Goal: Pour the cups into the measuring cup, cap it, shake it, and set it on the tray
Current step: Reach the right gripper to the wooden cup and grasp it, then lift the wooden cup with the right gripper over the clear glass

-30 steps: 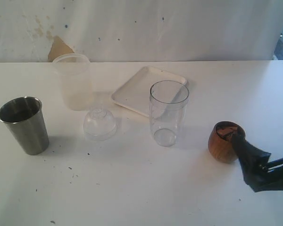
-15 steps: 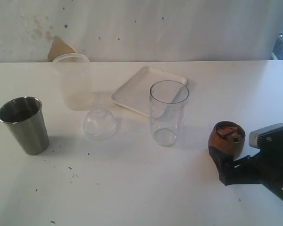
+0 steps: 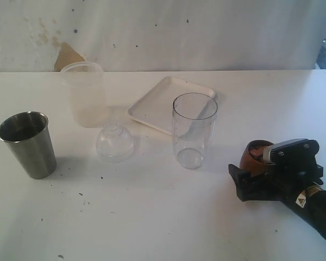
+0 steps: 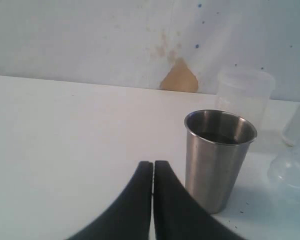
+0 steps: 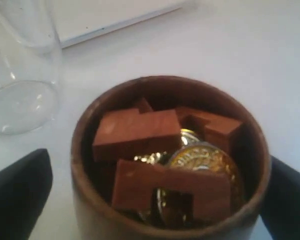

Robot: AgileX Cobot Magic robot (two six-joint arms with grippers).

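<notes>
Cup (image 3: pixel 252 161) of brown wood, round; steel tumbler (image 3: pixel 28 147) tapered.

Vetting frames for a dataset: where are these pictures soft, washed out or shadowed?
Exterior view: soft overall, the white tray barely separates from the bright table; only faint shadows. Left wrist view: steel tumbler fairly sharp, the shut left gripper blurred up close. Right wrist view: wooden cup clear, right gripper fingers dark, featureless blurs.

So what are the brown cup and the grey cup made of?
The brown cup looks like wood: warm matte brown, thick rim. The grey cup looks like steel, probably stainless: brushed silvery sheen with soft reflections.
</notes>
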